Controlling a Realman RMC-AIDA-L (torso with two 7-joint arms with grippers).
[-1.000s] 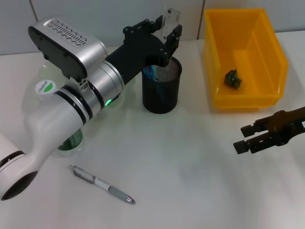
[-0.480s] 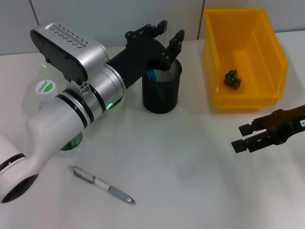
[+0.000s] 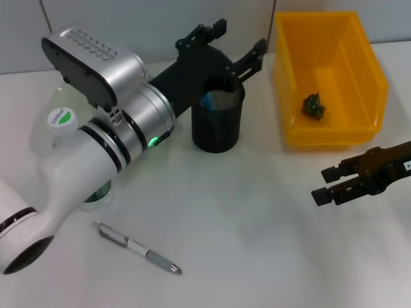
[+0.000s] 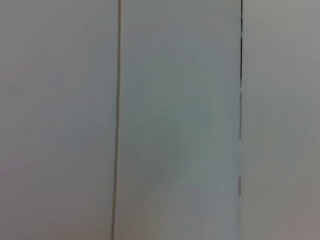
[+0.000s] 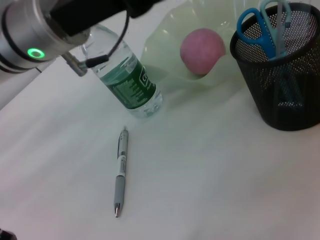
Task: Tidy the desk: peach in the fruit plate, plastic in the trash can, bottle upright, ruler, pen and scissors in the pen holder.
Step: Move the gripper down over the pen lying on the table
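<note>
Yellow trash can (image 3: pixel 359 131), black mesh pen holder (image 3: pixel 218 125), pink peach (image 5: pixel 202 51).

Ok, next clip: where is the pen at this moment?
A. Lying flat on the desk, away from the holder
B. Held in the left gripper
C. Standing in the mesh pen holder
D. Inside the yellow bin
A. The pen lies flat on the white desk, well apart from the pen holder; the left gripper above the holder is open and holds nothing.
</note>
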